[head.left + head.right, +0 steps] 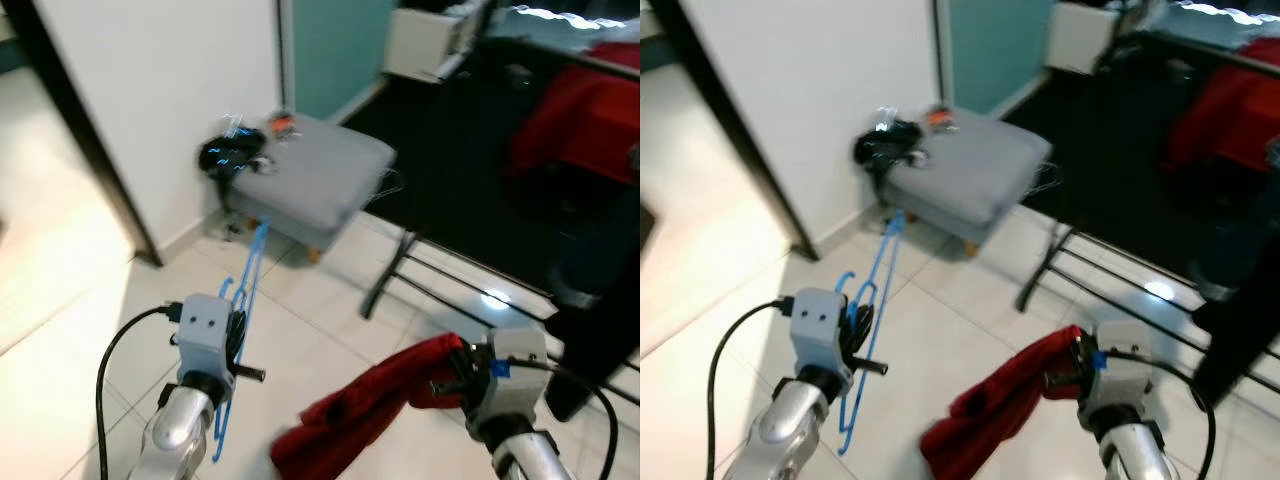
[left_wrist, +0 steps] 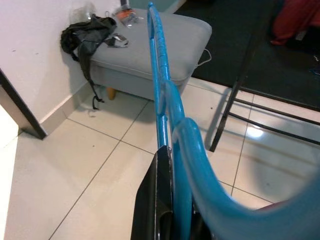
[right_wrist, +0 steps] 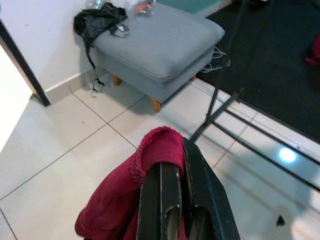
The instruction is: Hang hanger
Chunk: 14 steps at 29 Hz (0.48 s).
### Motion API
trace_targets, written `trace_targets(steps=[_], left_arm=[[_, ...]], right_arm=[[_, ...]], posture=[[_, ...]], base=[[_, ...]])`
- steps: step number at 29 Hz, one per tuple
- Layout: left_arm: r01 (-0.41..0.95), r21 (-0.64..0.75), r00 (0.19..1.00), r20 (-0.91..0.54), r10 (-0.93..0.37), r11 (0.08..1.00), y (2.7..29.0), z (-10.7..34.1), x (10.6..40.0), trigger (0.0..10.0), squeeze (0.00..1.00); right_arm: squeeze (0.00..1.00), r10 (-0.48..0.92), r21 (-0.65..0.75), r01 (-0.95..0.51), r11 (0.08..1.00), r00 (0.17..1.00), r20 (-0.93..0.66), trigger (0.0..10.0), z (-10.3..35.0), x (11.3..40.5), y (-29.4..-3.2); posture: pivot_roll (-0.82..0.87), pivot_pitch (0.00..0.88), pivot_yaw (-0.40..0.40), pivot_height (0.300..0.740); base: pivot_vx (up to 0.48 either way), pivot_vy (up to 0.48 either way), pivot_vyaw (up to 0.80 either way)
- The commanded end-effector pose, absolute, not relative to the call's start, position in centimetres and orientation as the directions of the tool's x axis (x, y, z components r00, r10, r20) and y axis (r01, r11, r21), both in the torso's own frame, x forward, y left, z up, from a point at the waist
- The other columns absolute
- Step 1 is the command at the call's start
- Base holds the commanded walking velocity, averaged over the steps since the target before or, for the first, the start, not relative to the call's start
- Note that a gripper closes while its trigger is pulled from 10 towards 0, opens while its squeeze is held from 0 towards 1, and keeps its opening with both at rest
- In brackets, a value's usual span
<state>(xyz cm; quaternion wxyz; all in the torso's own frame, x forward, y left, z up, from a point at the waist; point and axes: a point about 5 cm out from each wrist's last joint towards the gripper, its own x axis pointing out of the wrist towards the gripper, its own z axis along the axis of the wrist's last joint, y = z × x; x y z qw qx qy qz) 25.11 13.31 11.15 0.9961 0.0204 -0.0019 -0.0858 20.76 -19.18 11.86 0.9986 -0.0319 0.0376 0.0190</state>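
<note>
Head views: the left gripper (image 1: 238, 335) is clamped on the blue hanger (image 1: 245, 300), which points toward the grey stool (image 1: 315, 175). The right gripper (image 1: 1065, 372) is closed on a red cloth (image 1: 995, 405) that droops low.

Left wrist view: fingers (image 2: 157, 200) pinch the hanger edge-on; it could twist loose.

Right wrist view: the black rack (image 3: 225, 107) stands ahead; the trailing cloth may snag its legs.
</note>
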Motion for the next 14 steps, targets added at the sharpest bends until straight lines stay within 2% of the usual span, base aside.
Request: trace_targets(steps=[1,14], left_arm=[[0.171,0.045,0.985,-0.014,-0.17,0.984,13.33,10.75,24.94,10.0,0.0],[0.182,0.044,0.983,-0.023,-0.181,0.982,13.24,11.02,25.2,10.0,0.0]], right_arm=[[0.0,0.035,-0.06,-0.038,0.997,0.998,-0.057,10.0,11.9,20.67,-19.07],[0.0,0.049,-0.064,-0.051,0.997,0.998,-0.034,10.0,12.28,20.96,-18.92]], posture=[[-0.01,0.135,-0.049,0.74],[-0.01,0.169,-0.037,0.74]], base=[[0.0,0.0,0.79],[0.0,0.0,0.79]])
